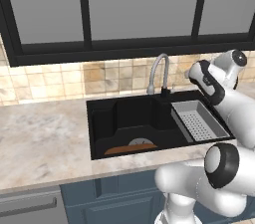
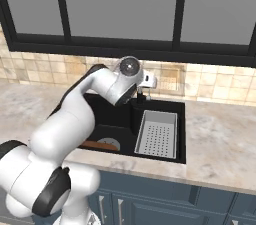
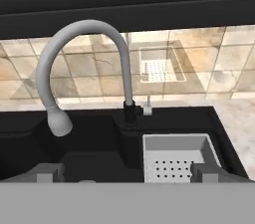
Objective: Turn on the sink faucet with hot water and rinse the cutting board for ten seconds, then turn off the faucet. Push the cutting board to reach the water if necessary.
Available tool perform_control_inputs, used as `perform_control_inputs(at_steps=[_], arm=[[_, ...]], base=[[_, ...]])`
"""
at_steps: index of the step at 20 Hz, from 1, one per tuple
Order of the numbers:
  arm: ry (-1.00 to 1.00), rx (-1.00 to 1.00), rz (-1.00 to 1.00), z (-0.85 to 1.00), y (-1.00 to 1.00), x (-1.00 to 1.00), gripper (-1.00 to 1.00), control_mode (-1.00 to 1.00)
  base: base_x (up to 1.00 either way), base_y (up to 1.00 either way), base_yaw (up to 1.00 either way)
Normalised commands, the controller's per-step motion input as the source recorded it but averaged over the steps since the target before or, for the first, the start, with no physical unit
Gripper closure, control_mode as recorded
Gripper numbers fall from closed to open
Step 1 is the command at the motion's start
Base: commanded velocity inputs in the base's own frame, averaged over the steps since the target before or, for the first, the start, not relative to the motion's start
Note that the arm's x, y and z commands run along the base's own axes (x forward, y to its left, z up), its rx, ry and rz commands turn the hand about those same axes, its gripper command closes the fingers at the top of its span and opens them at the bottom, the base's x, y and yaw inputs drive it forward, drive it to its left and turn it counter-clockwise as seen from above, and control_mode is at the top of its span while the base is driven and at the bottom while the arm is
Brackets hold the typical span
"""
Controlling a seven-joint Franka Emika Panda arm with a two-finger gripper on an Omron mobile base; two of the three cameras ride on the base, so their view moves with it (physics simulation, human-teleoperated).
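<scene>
Two-finger gripper [image 3: 127,174] hung before tall grey metal gooseneck faucet [image 3: 84,63], jaws wide apart, holding nothing; flat orange-brown wooden cutting board [image 1: 130,150] lay at near edge of black rectangular sink basin [image 1: 107,113], beside round grey drain disc [image 1: 141,142]; grey perforated strainer tray [image 1: 199,120] on right side.

Cutting board [image 1: 130,149] lies at sink [image 1: 99,118] front, faucet [image 1: 158,71] behind.

Cutting board [image 1: 130,149] partly hidden by sink [image 1: 102,118] front wall; lever position unreadable.
</scene>
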Motion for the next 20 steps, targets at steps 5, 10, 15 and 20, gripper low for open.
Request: perform_control_inputs(at_steps=[5, 10, 15, 20], arm=[[-0.12, 0.0, 0.11, -0.17, -0.2, 0.05, -1.0, -1.0], [-0.11, 0.0, 0.12, -0.26, -0.19, 0.03, -1.0, -1.0], [-0.04, 0.0, 0.11, -0.18, -0.06, 0.04, -1.0, -1.0], [0.0, 0.0, 0.08, -0.1, 0.0, 0.02, -1.0, -1.0]], base=[[0.0, 0.0, 0.0], [0.0, 0.0, 0.0], [0.0, 0.0, 0.0], [0.0, 0.0, 0.0]])
